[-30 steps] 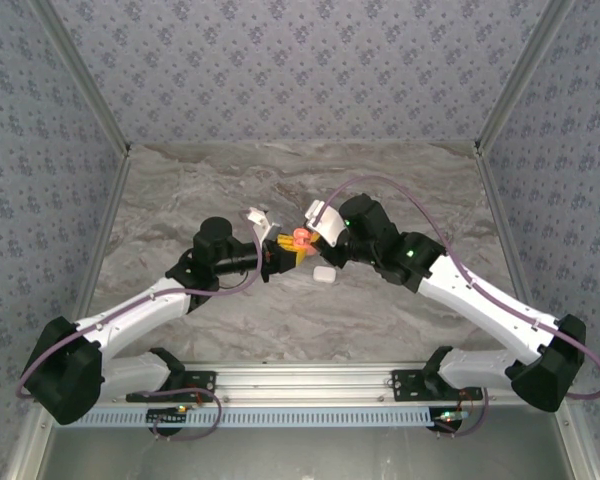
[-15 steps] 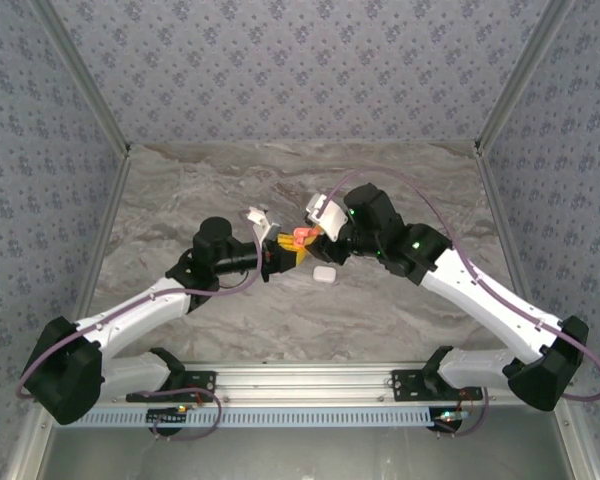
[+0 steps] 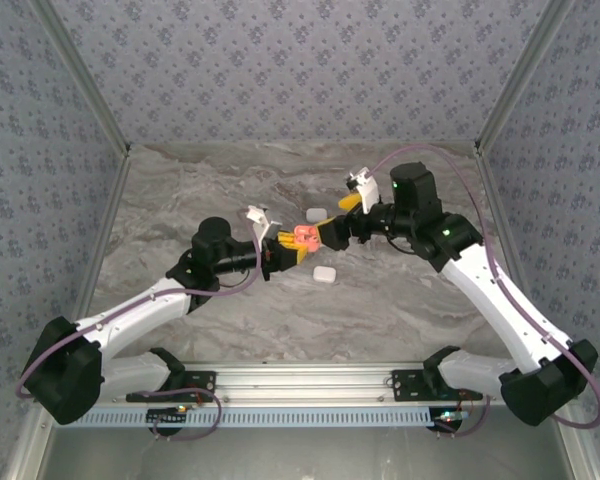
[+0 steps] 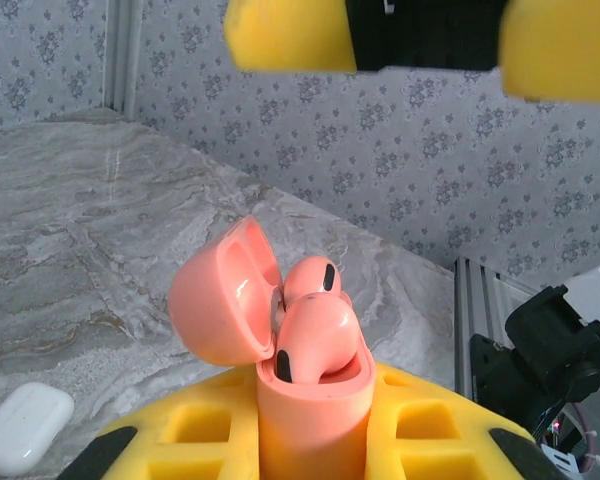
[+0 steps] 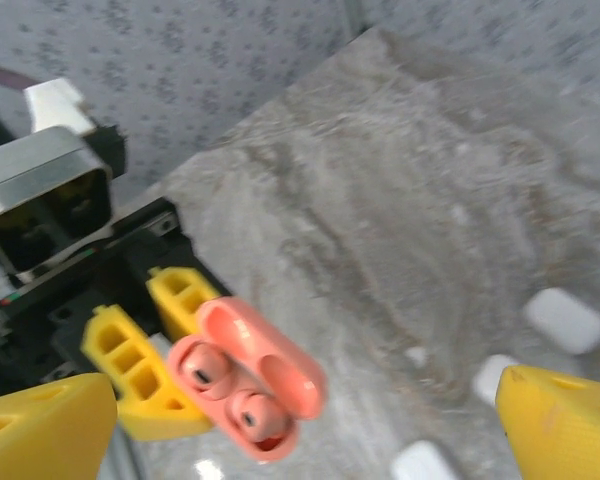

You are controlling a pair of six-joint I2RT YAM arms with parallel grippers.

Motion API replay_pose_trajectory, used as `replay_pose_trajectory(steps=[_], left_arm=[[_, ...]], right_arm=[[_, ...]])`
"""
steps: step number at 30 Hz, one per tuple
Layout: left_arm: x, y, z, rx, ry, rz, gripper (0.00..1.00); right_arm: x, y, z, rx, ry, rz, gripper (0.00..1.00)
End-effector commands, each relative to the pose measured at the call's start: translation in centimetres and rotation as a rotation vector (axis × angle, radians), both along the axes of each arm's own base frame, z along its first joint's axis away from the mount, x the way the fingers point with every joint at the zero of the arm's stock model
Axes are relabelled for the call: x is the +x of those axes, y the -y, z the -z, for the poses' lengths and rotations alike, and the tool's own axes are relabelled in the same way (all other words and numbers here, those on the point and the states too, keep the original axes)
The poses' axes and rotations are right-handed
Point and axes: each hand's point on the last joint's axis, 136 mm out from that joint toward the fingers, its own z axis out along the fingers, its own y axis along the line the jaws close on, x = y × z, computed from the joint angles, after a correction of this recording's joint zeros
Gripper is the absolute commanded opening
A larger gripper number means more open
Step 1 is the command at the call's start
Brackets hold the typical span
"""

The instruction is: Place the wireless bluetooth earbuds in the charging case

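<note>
The orange-pink charging case (image 3: pixel 302 238) is held above the marble table with its lid (image 4: pixel 223 292) swung open. My left gripper (image 3: pixel 291 244) is shut on the case body (image 4: pixel 310 405), its yellow fingers (image 4: pixel 430 440) on both sides. Two orange-pink earbuds (image 4: pixel 315 335) (image 4: pixel 310 278) sit in the case's wells, and the right wrist view shows them (image 5: pixel 202 370) (image 5: pixel 252 420) from above. My right gripper (image 3: pixel 337 220) is open, just right of the case and apart from it. Its fingertips (image 5: pixel 45 430) stand wide apart with nothing between them.
A white case (image 3: pixel 317 214) lies behind the held case and another (image 3: pixel 324 274) in front of it. The right wrist view has white cases (image 5: pixel 568 320) (image 5: pixel 425 465) on the marble. Patterned walls close in the table (image 3: pixel 230 180) on three sides.
My right gripper opened wide and drew back to the right, away from the orange-pink case. The white case behind it came into view. The left arm held still.
</note>
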Motion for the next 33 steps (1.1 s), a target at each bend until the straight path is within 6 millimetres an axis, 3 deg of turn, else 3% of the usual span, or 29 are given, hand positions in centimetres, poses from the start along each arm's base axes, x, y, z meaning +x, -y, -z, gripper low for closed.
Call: replay_pose_trajectory(steps=[1,5,11,20,26,30,33], left_arm=[[-0.4,0.4,-3.2,-0.068,0.07,0.022,0.0],[-0.3,0.5,-3.0,-0.065,0.066,0.021,0.0],[-0.3,0.5,-2.8,-0.055,0.06,0.013,0.0],[0.5,0.4,-2.0,-0.031,0.047,-0.023,0.0],[0.8,0.6,-1.7,-0.028,0.036,-0.025,0.0],[0.8,0.7,-1.5,-0.023,0.025,-0.021,0.0],[0.4,0.6,-0.8,-0.001,-0.022,-0.012,0.0]], right_arm=[[-2.0,-2.3,0.5,0.093,-0.151,-0.134,1.0],[-2.6,-4.2,1.5,0.089,-0.19,-0.207,1.0],[-3.3,-5.2,0.7,0.109,-0.195,-0.275,1.0],[-5.2,-4.1,-0.1,0.097,-0.19,-0.299,1.0],[-6.0,-3.3,0.7,0.077,-0.204,-0.281,1.0],[-5.2,-2.7,1.5,0.041,-0.19,-0.221,1.0],[-2.6,-0.7,1.5,-0.032,-0.12,-0.045,1.0]])
